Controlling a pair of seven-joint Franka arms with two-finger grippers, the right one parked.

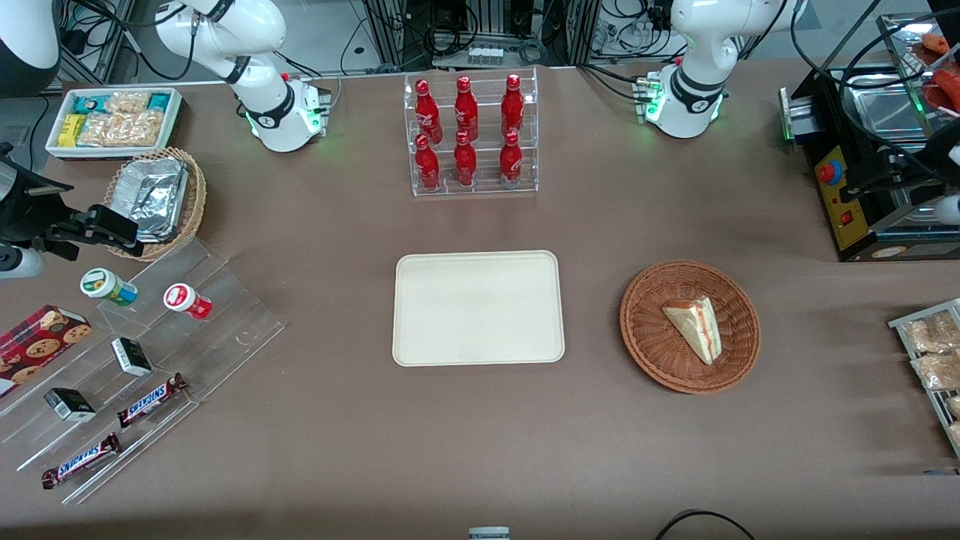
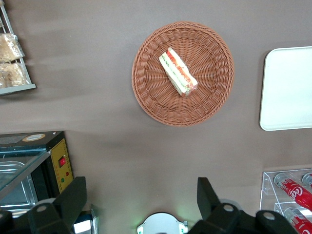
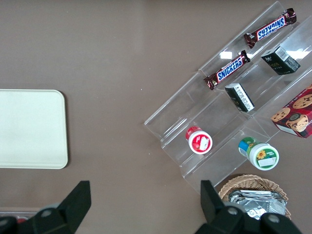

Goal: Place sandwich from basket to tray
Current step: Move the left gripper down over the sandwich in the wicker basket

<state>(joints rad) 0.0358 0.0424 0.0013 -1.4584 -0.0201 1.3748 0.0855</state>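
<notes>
The sandwich (image 1: pixel 694 326), a pale wedge with red, orange and green filling, lies in the round reddish-brown basket (image 1: pixel 643 330). The cream-white tray (image 1: pixel 478 307) lies flat beside the basket, toward the parked arm's end, with nothing on it. My left gripper (image 1: pixel 862 180) hangs high near the working arm's end of the table, well apart from the basket. In the left wrist view the gripper (image 2: pixel 140 195) is open and empty, its dark fingers (image 2: pixel 73 197) spread wide. The sandwich (image 2: pixel 178 72), basket (image 2: pixel 146 92) and tray (image 2: pixel 287 87) all show there, far below.
A clear rack of red bottles (image 1: pixel 472 135) stands farther from the front camera than the tray. A black machine (image 1: pixel 847 195) and a wire rack of snack packets (image 1: pixel 930 352) sit at the working arm's end. Acrylic steps with snacks (image 1: pixel 150 352) and a tan foil basket (image 1: pixel 157 195) sit toward the parked arm's end.
</notes>
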